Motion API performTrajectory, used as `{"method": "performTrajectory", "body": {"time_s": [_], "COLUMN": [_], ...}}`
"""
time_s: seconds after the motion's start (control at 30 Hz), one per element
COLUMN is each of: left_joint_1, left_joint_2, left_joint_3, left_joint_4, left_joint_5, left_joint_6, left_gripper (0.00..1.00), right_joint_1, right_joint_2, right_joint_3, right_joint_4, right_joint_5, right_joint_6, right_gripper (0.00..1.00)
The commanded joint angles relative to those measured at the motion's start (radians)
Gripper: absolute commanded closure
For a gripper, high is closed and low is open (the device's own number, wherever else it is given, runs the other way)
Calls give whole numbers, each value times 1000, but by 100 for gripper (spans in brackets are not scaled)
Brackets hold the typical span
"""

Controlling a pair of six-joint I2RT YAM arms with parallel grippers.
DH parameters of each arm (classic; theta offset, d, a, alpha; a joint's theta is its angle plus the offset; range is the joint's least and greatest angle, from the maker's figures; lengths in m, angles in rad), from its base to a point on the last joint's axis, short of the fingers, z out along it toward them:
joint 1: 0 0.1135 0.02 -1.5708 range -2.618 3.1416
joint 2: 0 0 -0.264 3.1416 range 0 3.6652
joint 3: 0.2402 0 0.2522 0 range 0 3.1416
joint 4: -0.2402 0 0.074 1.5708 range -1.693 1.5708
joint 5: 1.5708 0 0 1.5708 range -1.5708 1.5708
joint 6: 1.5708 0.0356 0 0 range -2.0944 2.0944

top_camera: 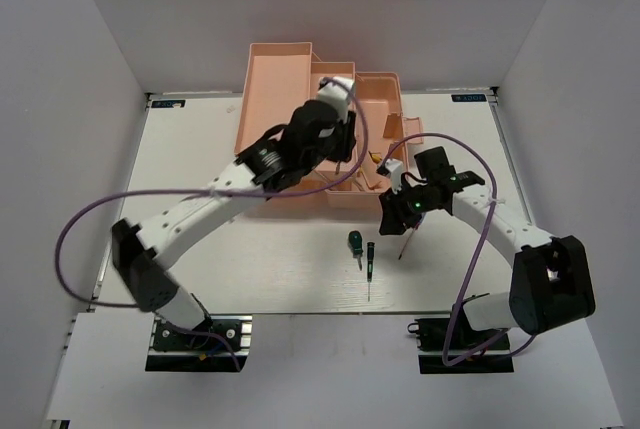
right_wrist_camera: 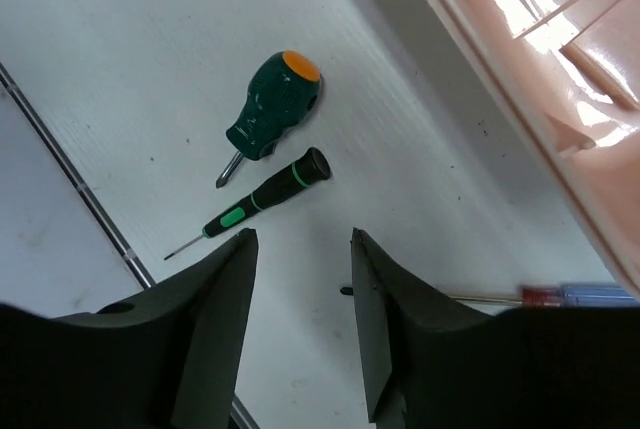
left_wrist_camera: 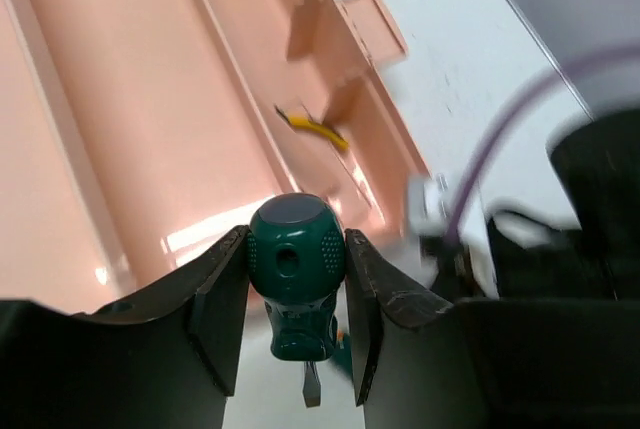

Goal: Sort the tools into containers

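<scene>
Screwdriver [left_wrist_camera: 291, 261] in left hand [left_wrist_camera: 295, 239] hangs near toolbox tray rim [left_wrist_camera: 215, 224].

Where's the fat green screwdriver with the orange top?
Top view: the stubby green screwdriver lies on the white table, left of the thin black screwdriver, near the pink plastic toolbox.

No wording, brand or number can be read anywhere. The only marks that look like print sit on the far edge of the white tabletop [top_camera: 250, 269]. A small dark label strip [top_camera: 168, 103] lies well beyond the left pincer [top_camera: 345, 149] and off to its left. A second dark label strip [top_camera: 470, 99] lies well beyond the right pincer [top_camera: 392, 211] and off to its right. Each carries pale characters too small to make out.
</scene>
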State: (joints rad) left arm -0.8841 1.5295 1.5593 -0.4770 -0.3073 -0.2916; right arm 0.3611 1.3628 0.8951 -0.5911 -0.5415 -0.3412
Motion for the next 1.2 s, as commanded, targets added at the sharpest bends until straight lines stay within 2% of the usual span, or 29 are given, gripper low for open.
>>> {"method": "performTrajectory", "body": {"time_s": [0.0,0.07,0.13,0.23,0.3,0.37,0.4,0.5,0.67,0.77,0.83,0.9,1.07,1.17], "left_joint_1": [36,53,77,99,109,119,128,128,113,103,103,103,103,103], "left_joint_2": [171,292,369,477,503,514,514,472,316,132,-34,-132,-310,-387], "left_joint_3": [122,227,347,468,499,521,521,507,415,264,93,-52,-243,-307], "left_joint_4": [-34,-43,-97,-168,-181,-181,-181,-181,-154,-132,-109,-98,-143,-164], "left_joint_5": [-105,-119,-137,-159,-159,-159,-148,-139,-115,-104,-104,-104,-113,-113], "left_joint_6": [55,80,94,104,118,129,129,129,138,94,68,25,-41,-72], "left_gripper": [100,98,91,79,65,57,45,25,19,18,18,18,18,18], "right_joint_1": [10,25,38,62,90,101,125,165,219,262,298,321,409,441], "right_joint_2": [-42,-47,-39,-18,-5,19,44,76,151,177,193,217,252,259], "right_joint_3": [-12,-9,-2,7,13,19,22,25,15,5,2,1,5,-8], "right_joint_4": [62,80,96,117,139,155,171,209,258,289,306,313,303,294], "right_joint_5": [-5,-8,-2,-3,6,14,38,104,192,270,340,380,422,500], "right_joint_6": [48,67,77,96,119,136,143,171,225,274,309,333,381,389], "right_gripper": [52,48,35,31,30,30,30,28,28,28,28,28,28,33]}}
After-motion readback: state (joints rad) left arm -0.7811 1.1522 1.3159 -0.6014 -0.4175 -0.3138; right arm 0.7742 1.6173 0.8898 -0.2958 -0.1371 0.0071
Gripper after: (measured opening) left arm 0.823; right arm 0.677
